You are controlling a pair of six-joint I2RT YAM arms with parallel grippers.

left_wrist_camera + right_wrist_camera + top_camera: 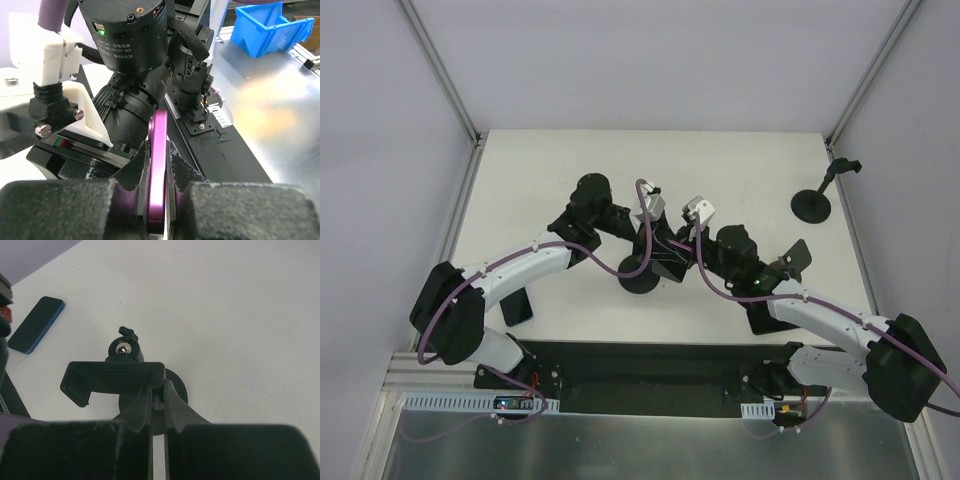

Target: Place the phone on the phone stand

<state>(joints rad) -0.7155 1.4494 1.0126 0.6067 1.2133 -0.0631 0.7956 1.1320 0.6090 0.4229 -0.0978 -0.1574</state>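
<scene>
A purple phone (159,130) stands edge-on between the black foam pads of my left gripper (159,152), which is shut on it. The black phone stand has a round base (638,282) in the middle of the table, a ball joint (122,349) and a wide clamp (112,380). My right gripper (157,390) is shut on the right end of that clamp. From above, the left gripper (648,222) and right gripper (688,228) meet over the stand. The phone's face is hidden in every view.
A second black stand (814,204) is at the back right by the frame post. A dark, blue-edged phone (517,306) (36,324) lies near the left arm. A black object (796,258) sits by the right arm. A blue bin (270,27) lies beyond the table.
</scene>
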